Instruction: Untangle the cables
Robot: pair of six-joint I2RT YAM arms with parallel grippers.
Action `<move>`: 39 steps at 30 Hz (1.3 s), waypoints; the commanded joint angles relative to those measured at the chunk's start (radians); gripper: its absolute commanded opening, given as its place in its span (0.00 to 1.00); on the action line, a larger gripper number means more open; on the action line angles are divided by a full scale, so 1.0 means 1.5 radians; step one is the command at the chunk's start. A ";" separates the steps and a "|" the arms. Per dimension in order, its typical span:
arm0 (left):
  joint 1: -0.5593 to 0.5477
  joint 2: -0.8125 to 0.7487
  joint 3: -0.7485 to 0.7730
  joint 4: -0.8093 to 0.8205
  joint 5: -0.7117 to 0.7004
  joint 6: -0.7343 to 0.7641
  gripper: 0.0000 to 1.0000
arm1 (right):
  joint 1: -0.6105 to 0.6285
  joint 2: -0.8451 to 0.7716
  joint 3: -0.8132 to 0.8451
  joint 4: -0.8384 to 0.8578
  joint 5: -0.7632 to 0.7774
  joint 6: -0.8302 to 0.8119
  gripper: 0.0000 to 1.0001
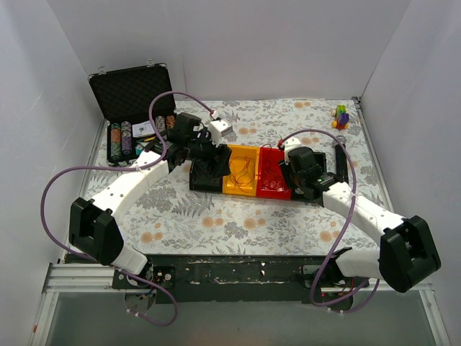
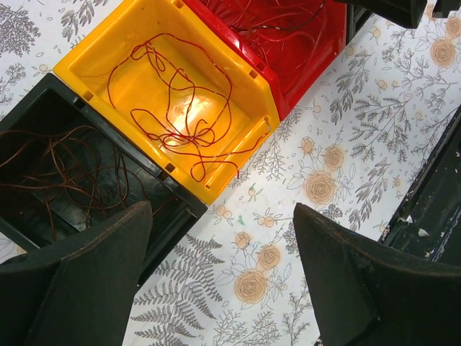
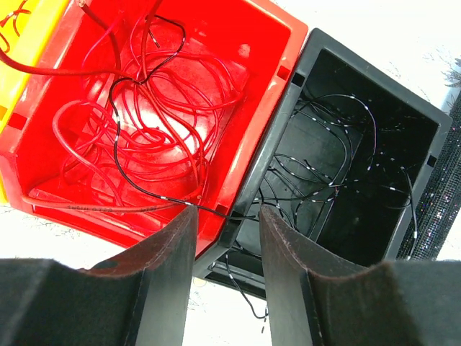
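The left gripper (image 2: 222, 216) is held wide open, thin red cables (image 2: 193, 134) ahead in a yellow plastic bin (image 2: 86, 54). The right gripper (image 3: 227, 216) is parted too

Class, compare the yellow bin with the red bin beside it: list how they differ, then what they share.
The yellow bin holds only red wires; the red bin also holds a black wire, trailing over its wall into the black bin. The yellow bin's tangle is sparse; the red bin's covers most of its floor. Both are open-topped, side by side, holding tangled wires.
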 commanded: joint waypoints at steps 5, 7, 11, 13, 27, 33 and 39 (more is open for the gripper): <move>0.004 -0.047 -0.014 0.013 0.001 -0.004 0.79 | 0.006 0.018 -0.012 0.068 0.043 0.011 0.35; 0.004 -0.050 -0.016 0.014 0.001 -0.007 0.79 | 0.007 0.019 -0.018 0.086 0.057 0.019 0.26; 0.005 -0.056 -0.022 0.017 -0.001 -0.008 0.79 | 0.006 0.003 -0.025 0.100 0.125 0.057 0.09; 0.005 -0.060 -0.026 0.020 -0.005 -0.007 0.79 | 0.006 -0.007 -0.034 0.113 0.152 0.059 0.06; 0.005 -0.072 -0.038 0.033 -0.009 -0.006 0.79 | -0.118 -0.030 -0.027 0.057 0.140 0.155 0.01; 0.005 -0.075 -0.044 0.038 -0.011 -0.002 0.78 | -0.165 -0.067 -0.020 0.049 0.063 0.172 0.04; 0.005 -0.074 -0.055 0.043 -0.012 0.001 0.78 | -0.163 -0.139 -0.043 0.104 -0.148 0.066 0.45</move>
